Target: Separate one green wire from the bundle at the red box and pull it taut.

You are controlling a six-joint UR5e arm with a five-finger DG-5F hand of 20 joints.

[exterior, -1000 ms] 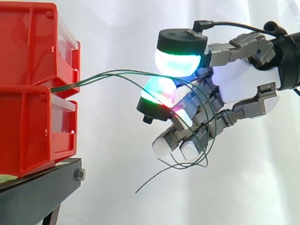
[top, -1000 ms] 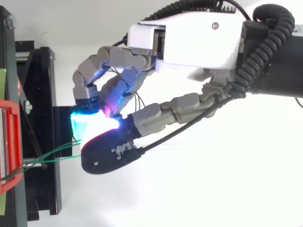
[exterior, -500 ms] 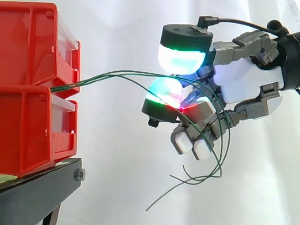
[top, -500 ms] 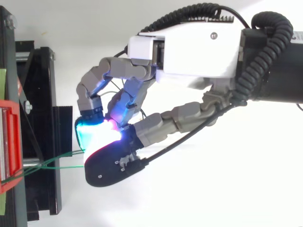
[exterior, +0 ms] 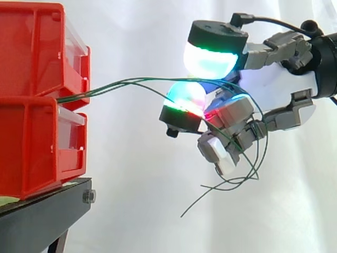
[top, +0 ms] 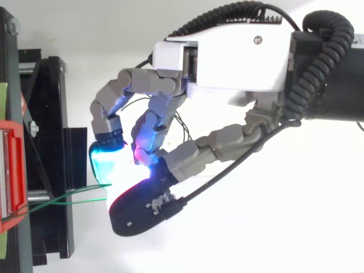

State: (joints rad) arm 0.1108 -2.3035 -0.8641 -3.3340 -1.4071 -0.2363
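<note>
Hand: my hand (exterior: 274,89) is curled round the green wires (exterior: 126,83), and I'm about as far from the red bins (exterior: 37,100) as before.
Wires: they span from the bins' gap to my pads (exterior: 210,60), straighter than before; tails (exterior: 196,203) hang below.
Meaning: several strands come together; one isn't separated yet.

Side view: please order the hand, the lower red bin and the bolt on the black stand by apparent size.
1. Hand, largest as seen.
2. Lower red bin, cut off by the left edge, so unsure.
3. Bolt on the black stand, smallest.
</note>
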